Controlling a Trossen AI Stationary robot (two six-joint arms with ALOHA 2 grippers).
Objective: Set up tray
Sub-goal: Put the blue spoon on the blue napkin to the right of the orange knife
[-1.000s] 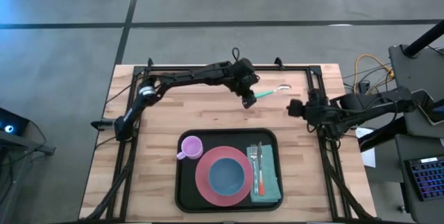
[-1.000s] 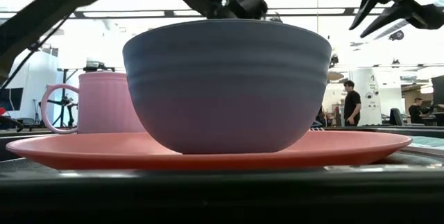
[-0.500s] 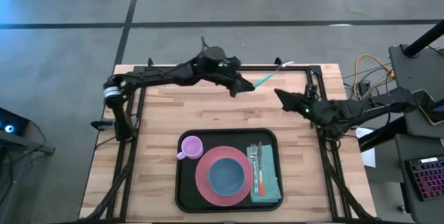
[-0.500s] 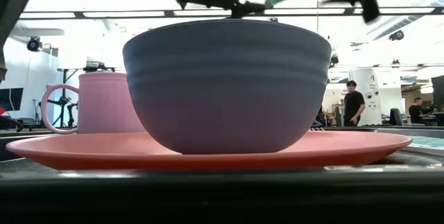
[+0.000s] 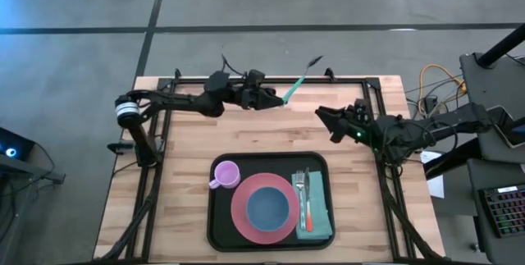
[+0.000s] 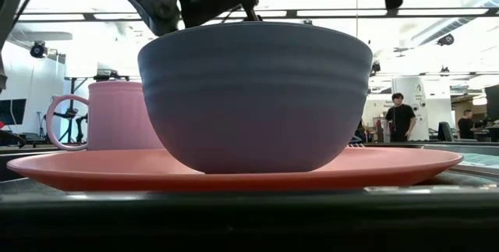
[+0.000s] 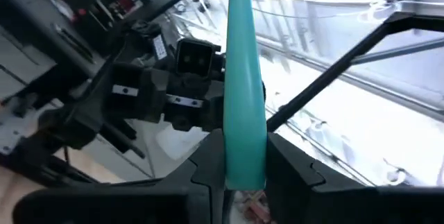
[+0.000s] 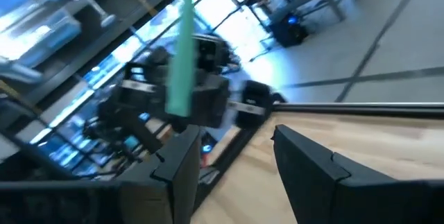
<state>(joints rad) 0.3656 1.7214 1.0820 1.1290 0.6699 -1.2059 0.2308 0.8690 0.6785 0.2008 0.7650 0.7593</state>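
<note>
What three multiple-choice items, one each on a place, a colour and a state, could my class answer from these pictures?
1. Where does the bowl sit?
A. on the plate
B. on the napkin
C. on the bare table

2. What colour is the mug?
A. blue
B. pink
C. green

3. What is the left gripper doing?
A. hanging open and empty
B. gripping the mug
C. gripping a teal-handled utensil

Answers:
1 A: from above, the bowl lies inside the plate's rim on the tray.
2 B: the mug is pink in both the high and the low views.
3 C: the left wrist view shows the fingers clamped on the teal handle, above the table's far edge; the right gripper stands open and empty nearby.
</note>
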